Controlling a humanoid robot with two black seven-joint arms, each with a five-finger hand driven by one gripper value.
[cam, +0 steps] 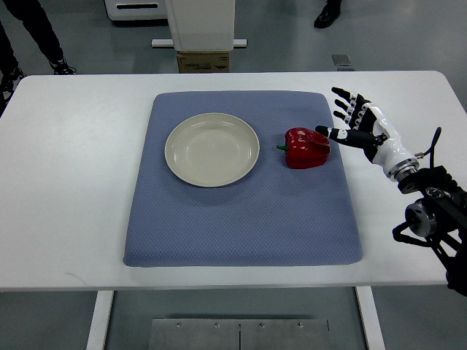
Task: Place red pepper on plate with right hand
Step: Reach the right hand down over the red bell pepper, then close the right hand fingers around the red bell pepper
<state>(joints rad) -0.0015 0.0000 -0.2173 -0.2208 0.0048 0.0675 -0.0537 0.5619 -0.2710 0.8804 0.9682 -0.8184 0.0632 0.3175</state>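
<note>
Looking down on the white table (66,182) first, the biggest thing here, running edge to edge with its near legs cut off at the bottom of the picture. On it lies the blue mat (241,219), a broad padded square taking up the middle. Over at three o'clock comes the right arm (438,219), black joints and cables low at the edge, its lower part cut by the frame. Next down in size, the plate (211,149), cream and round, sitting on the mat's far half, towards eleven o'clock of the mat's middle. Now the right hand (361,124), white with black fingers (343,98), spread wide and loose, gripping nothing; the thumb reaches out towards nine o'clock and its tip is right at the pepper's side, though whether it actually touches is hard to call from up here. And the red pepper (307,147) itself: lying on its side on the mat, at three o'clock of the plate and just beside it, not on it. Its long axis runs nine to three, green stem (280,147) pointing at nine o'clock, straight at the plate. The pepper's underside is hidden. Beyond the table at twelve o'clock, a white machine base (201,29), top cut off, and people's shoes at the far corners
</note>
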